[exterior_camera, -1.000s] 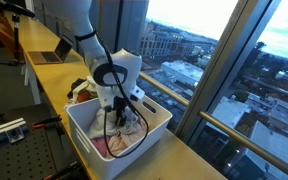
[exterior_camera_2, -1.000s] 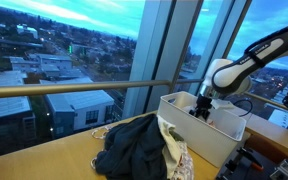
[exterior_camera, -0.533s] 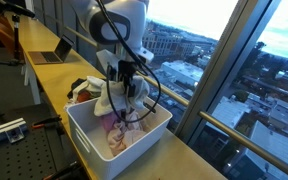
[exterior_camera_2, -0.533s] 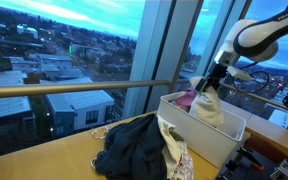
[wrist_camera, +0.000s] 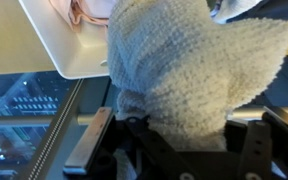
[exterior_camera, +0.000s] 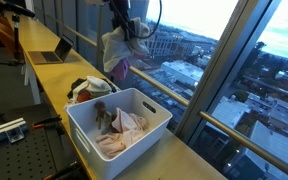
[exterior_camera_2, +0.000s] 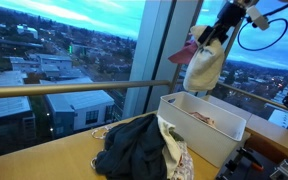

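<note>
One hand [exterior_camera: 129,30] gripping towel [exterior_camera: 117,52] above white bin [exterior_camera: 84,137], dark clothes [exterior_camera_2: 134,148] beside

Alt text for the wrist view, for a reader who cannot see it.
A cream terry towel fills most of the frame, clamped in the gripper at the bottom edge. At upper left, a corner of the white bin holds pinkish cloth.

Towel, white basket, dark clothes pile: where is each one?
towel [exterior_camera_2: 202,70], in an exterior view, middle of the hanging cloth.
white basket [exterior_camera: 82,145], in an exterior view, its near outer wall.
dark clothes pile [exterior_camera_2: 134,148], in an exterior view, middle of the heap.
</note>
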Robot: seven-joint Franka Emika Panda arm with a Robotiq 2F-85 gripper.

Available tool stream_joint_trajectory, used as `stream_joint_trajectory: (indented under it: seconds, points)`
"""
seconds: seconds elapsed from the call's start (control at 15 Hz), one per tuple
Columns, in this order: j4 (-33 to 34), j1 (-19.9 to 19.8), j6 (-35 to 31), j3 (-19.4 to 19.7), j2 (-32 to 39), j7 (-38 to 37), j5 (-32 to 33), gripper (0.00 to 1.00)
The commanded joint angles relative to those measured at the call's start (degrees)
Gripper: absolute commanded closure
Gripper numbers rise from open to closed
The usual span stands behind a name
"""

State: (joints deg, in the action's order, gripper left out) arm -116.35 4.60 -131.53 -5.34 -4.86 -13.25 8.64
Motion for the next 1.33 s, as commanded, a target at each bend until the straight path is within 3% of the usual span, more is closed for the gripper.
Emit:
stream_joint_trajectory:
  seconds: [0.0, 0.4, 0.73, 1.13, 1.27]
  points:
    - [9.32, 2.81, 7.29, -4.53, 0.24, -3.73, 4.93, 0.96]
    - [25.75, 9.76, 17.21, -12.39, 11.56, -11.38, 8.72, 0.96]
    - [22.87, 14.51, 12.28, -10.90, 21.27, -12.48, 6.46, 0.96]
    - [16.41, 14.50, 5.37, -7.56, 29.30, -10.72, 1.82, 0.96]
    - [14.92, 14.68, 4.10, -6.80, 30.51, -10.20, 0.07, 0.59]
